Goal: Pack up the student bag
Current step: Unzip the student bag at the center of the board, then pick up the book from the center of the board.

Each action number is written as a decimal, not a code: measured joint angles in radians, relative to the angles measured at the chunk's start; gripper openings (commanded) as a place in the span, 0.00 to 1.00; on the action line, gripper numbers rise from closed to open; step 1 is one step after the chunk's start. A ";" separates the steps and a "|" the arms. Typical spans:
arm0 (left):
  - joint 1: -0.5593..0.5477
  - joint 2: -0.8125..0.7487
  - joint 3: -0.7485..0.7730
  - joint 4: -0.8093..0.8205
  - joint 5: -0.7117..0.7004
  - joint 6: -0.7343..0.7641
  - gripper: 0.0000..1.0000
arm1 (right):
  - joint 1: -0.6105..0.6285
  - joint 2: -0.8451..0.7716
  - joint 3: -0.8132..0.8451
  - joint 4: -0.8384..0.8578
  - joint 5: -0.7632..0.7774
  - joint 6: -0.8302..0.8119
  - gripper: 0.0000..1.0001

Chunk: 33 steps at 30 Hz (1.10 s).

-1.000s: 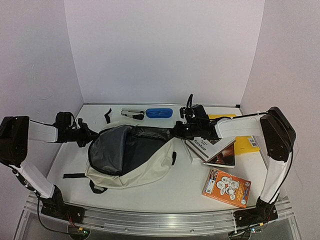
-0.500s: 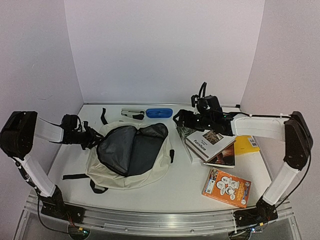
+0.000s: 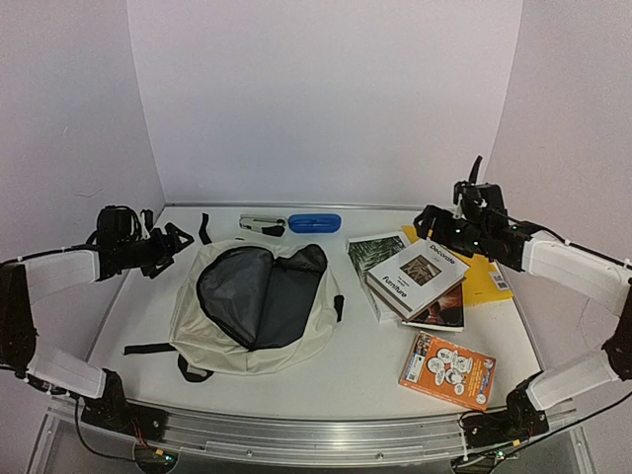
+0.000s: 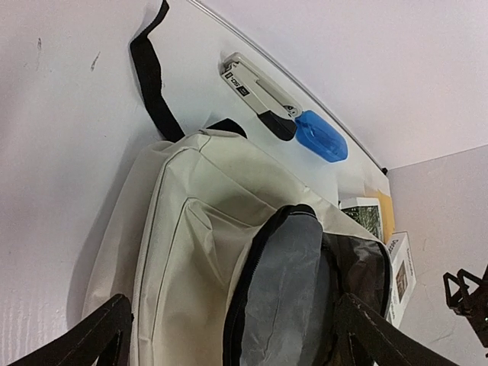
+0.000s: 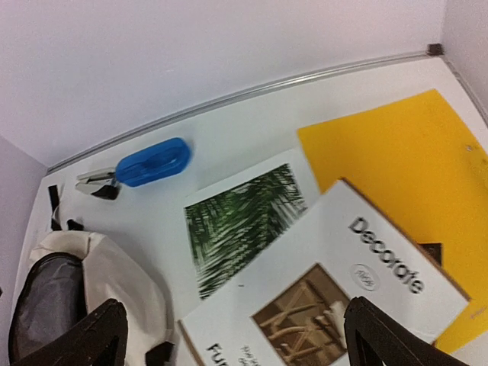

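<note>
Top external shows the bag [image 3: 301,341] lying open just right of the left gripper [image 3: 176,240], well left of the right gripper [image 3: 427,222]. Both grippers' jaws stand wide apart, empty. Books [image 3: 420,276] lie just below the right one.

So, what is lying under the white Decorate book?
The Decorate book lies on a leaf-cover book, a dark book and a yellow folder. Only parts of them show; the covered parts, and anything else beneath, cannot be seen.
</note>
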 measured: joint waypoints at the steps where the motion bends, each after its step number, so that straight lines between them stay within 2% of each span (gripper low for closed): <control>1: 0.000 -0.024 0.003 -0.021 -0.006 0.006 0.93 | -0.039 -0.023 -0.024 -0.008 -0.005 0.000 0.98; 5: -0.002 -0.080 0.025 -0.090 -0.008 0.011 0.93 | -0.208 -0.074 -0.092 -0.034 -0.047 0.002 0.96; 7: -0.016 -0.097 0.038 -0.116 -0.008 0.008 0.93 | -0.277 -0.071 -0.118 -0.037 -0.086 0.006 0.90; 9: -0.042 -0.105 0.043 -0.127 -0.008 0.001 0.93 | -0.317 -0.054 -0.134 -0.040 -0.128 0.013 0.84; 12: -0.098 -0.106 0.043 -0.129 -0.006 -0.023 0.93 | -0.353 -0.005 -0.156 -0.029 -0.205 0.034 0.80; 20: -0.147 -0.106 0.043 -0.123 -0.007 -0.083 0.93 | -0.361 0.010 -0.238 0.008 -0.292 0.095 0.52; 22: -0.147 -0.105 0.043 -0.123 -0.006 -0.087 0.93 | -0.362 0.016 -0.248 0.027 -0.300 0.113 0.49; 33: -0.162 -0.102 0.043 -0.124 -0.006 -0.102 0.93 | -0.362 0.051 -0.286 0.131 -0.336 0.182 0.15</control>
